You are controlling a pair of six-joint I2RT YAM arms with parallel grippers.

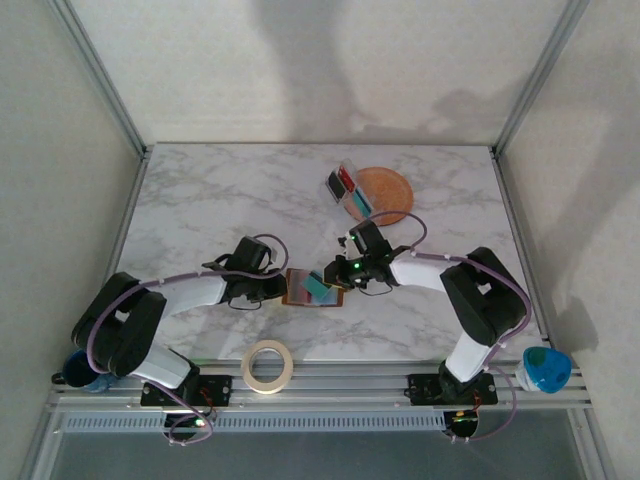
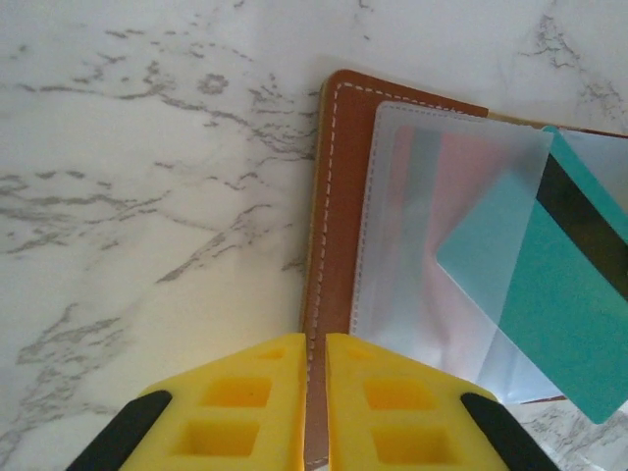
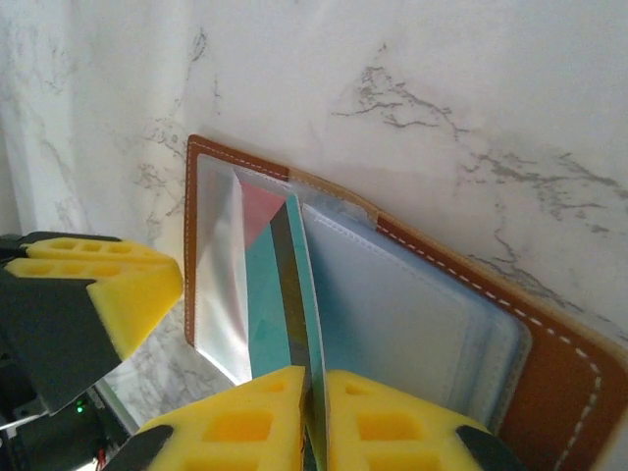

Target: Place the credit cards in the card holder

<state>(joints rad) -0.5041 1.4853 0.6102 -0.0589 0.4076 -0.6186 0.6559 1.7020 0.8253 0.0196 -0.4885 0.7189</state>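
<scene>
Credit card (image 3: pixel 263 294), teal: thin, stiff, slick, light. Part-way into clear pocket of open wallet (image 2: pixel 334 196), mid-table (image 1: pixel 200 200). Outer edge clamped by right gripper (image 3: pixel 314 417), likely the best hold; left gripper (image 2: pixel 316 392) pinched on leather border.

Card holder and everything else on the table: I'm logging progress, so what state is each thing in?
card holder: open, flat on the table, left edge clamped.
teal card: gripped, corner under a clear inner pocket, mostly out.
left pincer: shut on card holder.
right pincer: shut on teal card.
clear sleeve: at the orange plate left rim, untouched.
tape roll: lying flat, untouched.
</scene>
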